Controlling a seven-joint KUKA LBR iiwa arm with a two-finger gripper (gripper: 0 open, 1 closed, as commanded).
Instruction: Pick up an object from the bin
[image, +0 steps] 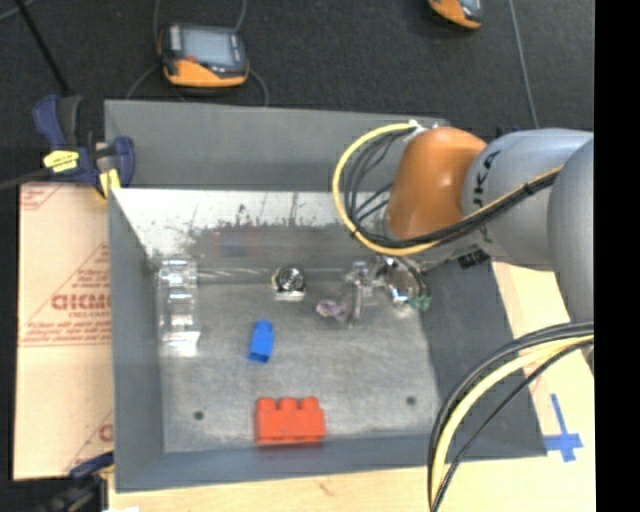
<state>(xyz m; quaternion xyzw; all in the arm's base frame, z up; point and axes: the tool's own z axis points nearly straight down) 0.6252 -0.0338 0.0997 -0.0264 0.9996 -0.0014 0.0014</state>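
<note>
Up and right of the orange brick, a small purplish-grey trinket lies on the floor of the bin. It looks light, hard and knobbly, so I'd pinch it across its narrow middle. Further right, the hand sits just beside it, maybe touching; open or closed, I can't tell.

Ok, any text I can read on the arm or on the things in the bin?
"KA": dark letters on the grey arm, running sideways; the start of the word is hidden by the orange cover.
Red brick, blue block, clear plastic piece: no text visible.
</note>
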